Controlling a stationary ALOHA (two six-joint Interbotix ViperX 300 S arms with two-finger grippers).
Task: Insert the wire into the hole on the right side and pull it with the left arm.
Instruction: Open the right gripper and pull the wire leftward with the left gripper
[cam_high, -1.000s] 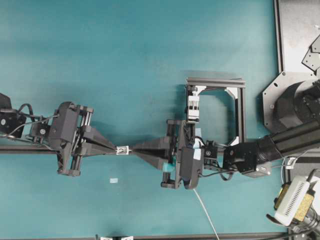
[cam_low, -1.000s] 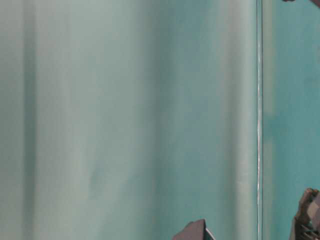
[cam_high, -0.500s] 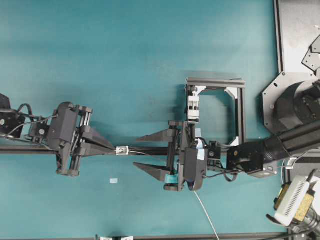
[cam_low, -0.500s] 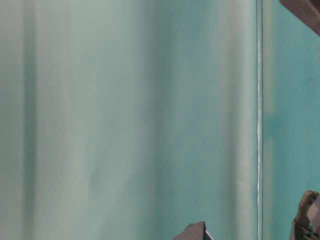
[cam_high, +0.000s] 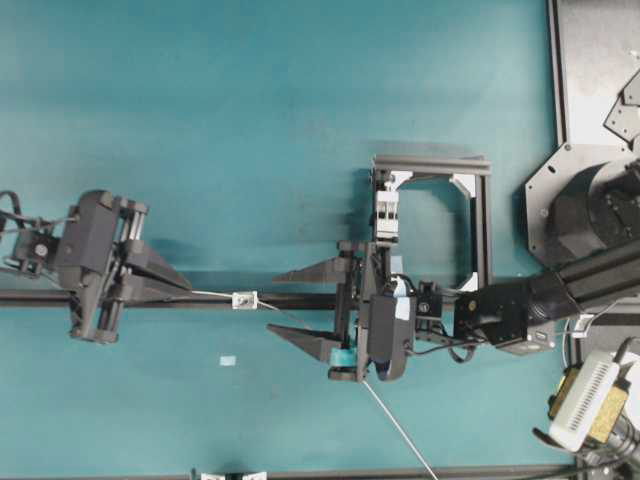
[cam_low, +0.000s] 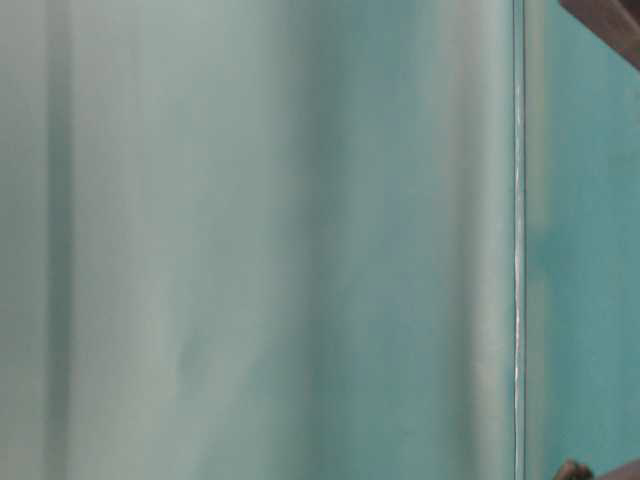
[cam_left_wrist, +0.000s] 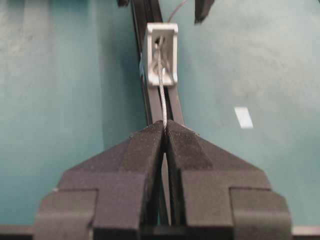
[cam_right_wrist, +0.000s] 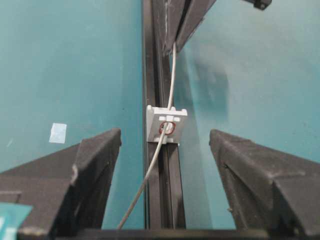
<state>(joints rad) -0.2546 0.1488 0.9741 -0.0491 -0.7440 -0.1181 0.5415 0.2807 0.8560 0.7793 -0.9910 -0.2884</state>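
The wire (cam_high: 215, 295) runs taut from my left gripper (cam_high: 188, 290) to the small silver-white block (cam_high: 243, 299) on the black rail. It passes through the hole (cam_right_wrist: 166, 129) and trails off to the lower right (cam_high: 400, 430). In the left wrist view the left gripper (cam_left_wrist: 165, 125) is shut on the wire (cam_left_wrist: 163, 97), a short way back from the block (cam_left_wrist: 160, 57). My right gripper (cam_high: 272, 303) stands open just right of the block, its fingers (cam_right_wrist: 95, 150) astride the rail. The wire (cam_right_wrist: 150, 170) lies between them untouched.
A black rail (cam_high: 310, 299) crosses the teal table left to right. Behind the right gripper stands a black frame (cam_high: 480, 220) with a white clamp (cam_high: 386, 215). A small white patch (cam_high: 228, 360) lies in front of the block. A grey plate (cam_high: 600, 60) fills the right corner.
My right gripper has opened and let go of the wire. My left gripper has drawn back to the left with the wire, pulling more of it through the block.
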